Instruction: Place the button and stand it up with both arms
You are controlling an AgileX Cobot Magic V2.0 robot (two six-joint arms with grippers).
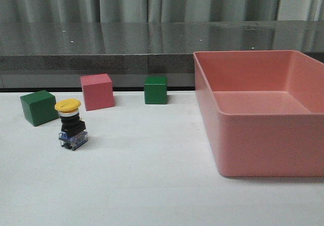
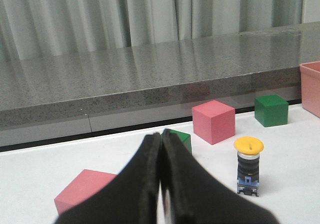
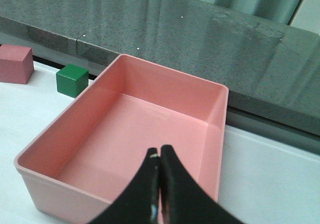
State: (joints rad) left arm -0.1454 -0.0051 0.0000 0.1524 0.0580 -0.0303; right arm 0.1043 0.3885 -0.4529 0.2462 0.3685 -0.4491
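The button (image 1: pixel 71 125) stands upright on the white table at the left, yellow cap up, blue base block down. It also shows in the left wrist view (image 2: pixel 248 166), upright and apart from the fingers. My left gripper (image 2: pixel 161 136) is shut and empty, some way short of the button, with a green cube (image 2: pixel 181 138) just behind its tips. My right gripper (image 3: pixel 159 151) is shut and empty above the pink bin (image 3: pixel 65 134). Neither arm shows in the front view.
A green cube (image 1: pixel 38 107) and a pink cube (image 1: pixel 97 91) sit just behind the button, another green cube (image 1: pixel 155 89) farther right. The large pink bin (image 1: pixel 217 135) fills the right side. A further pink cube (image 2: pixel 80 194) lies near my left gripper. A grey ledge runs along the back.
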